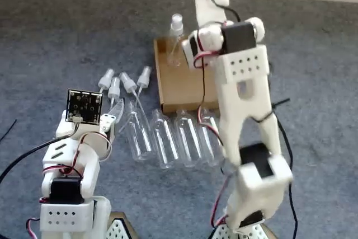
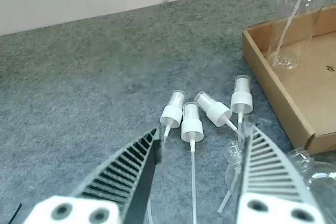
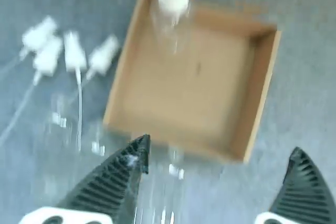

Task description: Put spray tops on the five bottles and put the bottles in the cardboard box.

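Your left gripper (image 2: 200, 129) gapes empty over four loose spray tops (image 2: 191, 125). Right gripper (image 3: 219, 148) is wide open, holding nothing, above the cardboard box (image 3: 210, 77) toward the worktop's (image 1: 56, 43) far edge. One capped bottle (image 3: 172, 3) stands inside; four uncapped bottles (image 1: 165, 138) lie beside it.

I can't read any text, number or sign on my feeds. The cardboard box (image 3: 210, 98) has one small dark mark (image 3: 198, 68) on its floor, too small for me to make out. The circuit board (image 1: 85, 106) on the left arm's wrist carries tiny specks I can't resolve either.
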